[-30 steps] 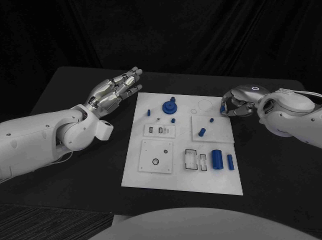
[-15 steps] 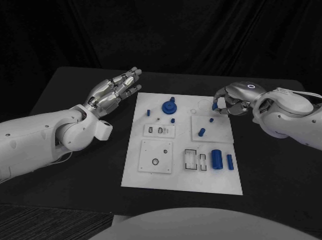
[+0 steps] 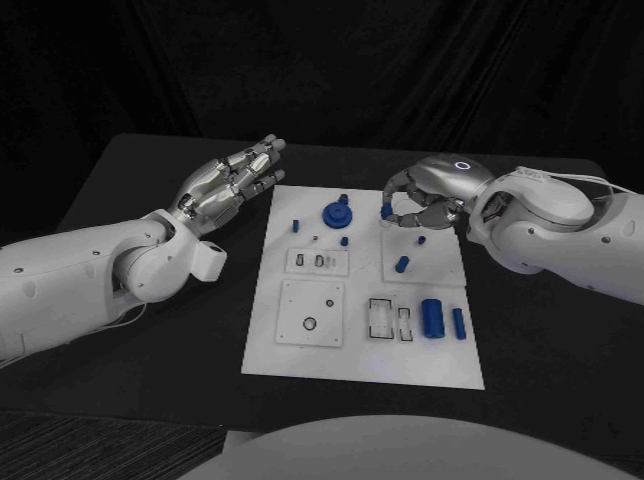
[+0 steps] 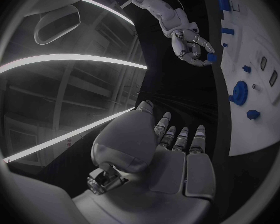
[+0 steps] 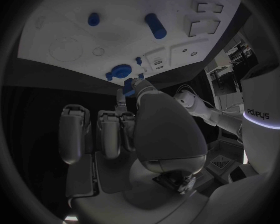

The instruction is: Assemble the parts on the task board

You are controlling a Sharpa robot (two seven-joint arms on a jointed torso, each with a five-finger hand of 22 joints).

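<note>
A white task board [image 3: 363, 350] lies in the middle of a black desk [image 3: 553, 340], seen from above in the head view. The right robot hand [image 3: 420, 208] reaches in from the right edge and hangs over the board's upper right part. Its curled fingers hide the board beneath them. A small blue part [image 3: 390, 212] sits pinched at its fingertips; the piece is too small to tell its shape. In the left wrist view the same pinch shows against the dark, the blue piece [image 4: 212, 57] between thumb and finger.

The left robot hand [image 3: 233, 184] hovers at upper left, off the board's edge, fingers straight and slightly apart, holding nothing.

On the board, a round blue part with a knob [image 3: 338, 213] stands near the top centre. A short blue peg [image 3: 404, 264] lies in the middle right. Two blue cylinders [image 3: 435, 319] lie side by side near the lower right, next to rectangular slots [image 3: 390, 319]. A square plate with a small hole [image 3: 314, 313] sits at lower left; its detail is hard to make out
</note>
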